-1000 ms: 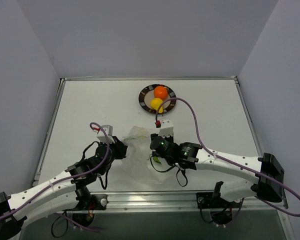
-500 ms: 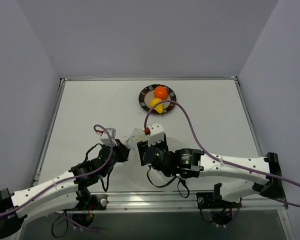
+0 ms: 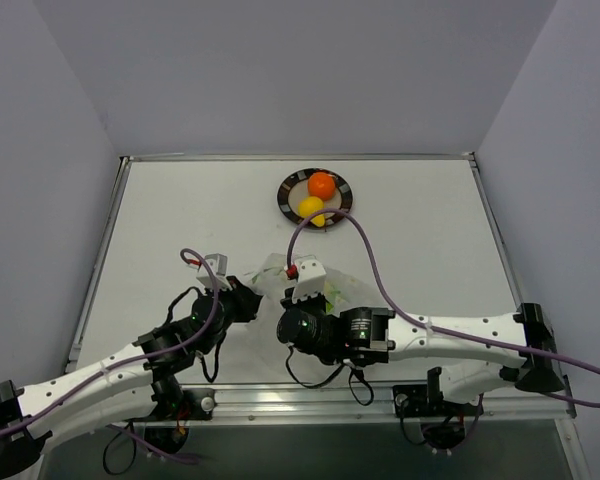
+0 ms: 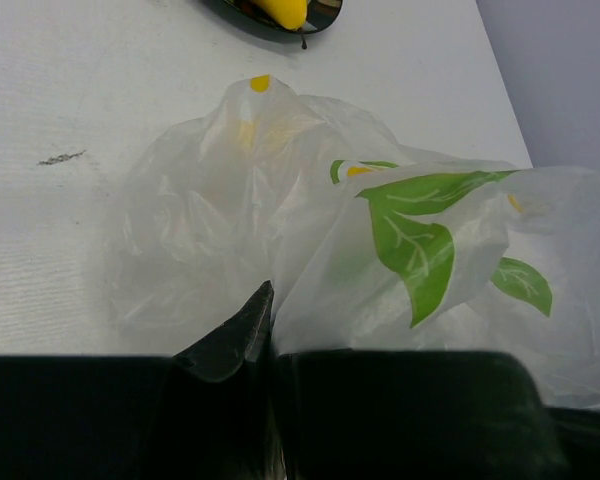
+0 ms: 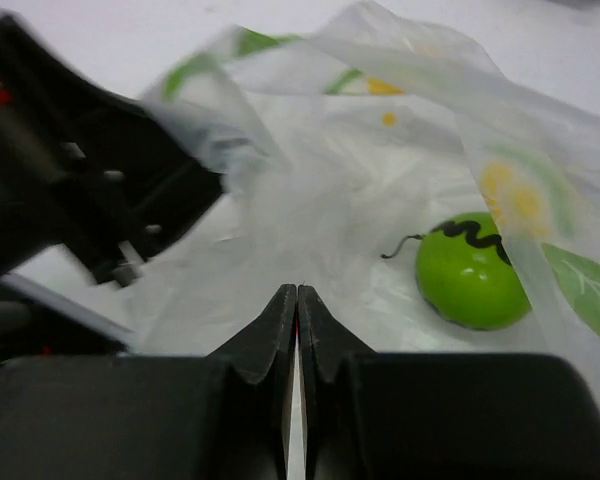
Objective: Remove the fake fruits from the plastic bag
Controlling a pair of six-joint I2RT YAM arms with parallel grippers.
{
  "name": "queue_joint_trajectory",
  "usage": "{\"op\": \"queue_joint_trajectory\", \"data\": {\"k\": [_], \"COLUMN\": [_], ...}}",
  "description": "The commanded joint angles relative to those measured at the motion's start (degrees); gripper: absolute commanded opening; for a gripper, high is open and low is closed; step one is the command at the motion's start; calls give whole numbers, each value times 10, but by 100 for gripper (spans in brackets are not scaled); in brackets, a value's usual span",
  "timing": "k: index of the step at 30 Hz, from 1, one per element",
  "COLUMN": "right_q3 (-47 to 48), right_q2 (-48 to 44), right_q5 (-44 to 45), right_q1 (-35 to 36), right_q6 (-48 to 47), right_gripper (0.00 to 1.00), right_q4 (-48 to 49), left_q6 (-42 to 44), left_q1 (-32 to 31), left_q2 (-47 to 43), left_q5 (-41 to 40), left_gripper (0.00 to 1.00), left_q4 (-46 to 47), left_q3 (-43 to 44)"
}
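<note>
The right fingers have swung left and nearer over the plastic bag, and are pressed together. The left fingers pinch its left edge. The orange fruit and yellow pear lie on the far plate; the green fruit is not yet out of the bag.

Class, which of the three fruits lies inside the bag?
The green fruit, inside the bag; the orange fruit and yellow fruit sit on the plate.

right gripper: jaws closed, tips at film | plastic bag: crinkled, draped around | green fruit: inside plastic bag, right of tips
</note>
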Motion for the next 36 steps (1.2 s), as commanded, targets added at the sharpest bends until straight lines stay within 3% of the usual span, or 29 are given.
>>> {"op": "queue_joint_trajectory", "data": {"k": [1, 5, 7, 8, 9, 12, 15, 20, 24, 26, 31, 34, 36], "right_q3": [-46, -83, -106, -114, -122, -146, -154, -140, -114, -104, -128, -174, -189], "right_q2": [19, 28, 19, 15, 9, -17, -17, 7, -3, -8, 9, -6, -25], "right_q5": [42, 37, 41, 39, 40, 52, 31, 19, 23, 29, -12, -19, -28], "right_q1": [-38, -74, -86, -103, -111, -126, -147, -141, -98, -59, -43, -69, -101], "right_q6": [63, 72, 76, 78, 80, 81, 74, 71, 74, 77, 114, 140, 138], "right_gripper": [0, 2, 11, 17, 31, 62, 75, 74, 57, 56, 53, 59, 70], "right_q4": [-20, -20, -20, -20, -20, -20, -20, -20, -20, -20, -20, -20, -20], "left_q6": [-7, -8, -9, -10, -11, -11, -13, -17, -19, -19, -6, -2, -2], "left_q1": [-6, -8, -11, -12, -13, -15, -16, -20, -34, -35, -36, -35, -35], "left_q2": [-5, 4, 7, 9, 11, 13, 17, 30, 45, 46, 33, 19, 18], "left_q5": [8, 15, 19, 19, 19, 21, 23, 30, 26, 19, 2, -3, -2], "left_gripper": [2, 2, 2, 2, 2, 2, 2, 2, 2, 2, 2, 2, 2], "left_q4": [26, 33, 38, 41, 42, 42, 42, 52, 57, 57, 42, 32, 27], "left_q3": [46, 47, 46, 44, 43, 41, 40, 41, 42, 42, 49, 52, 53]}}
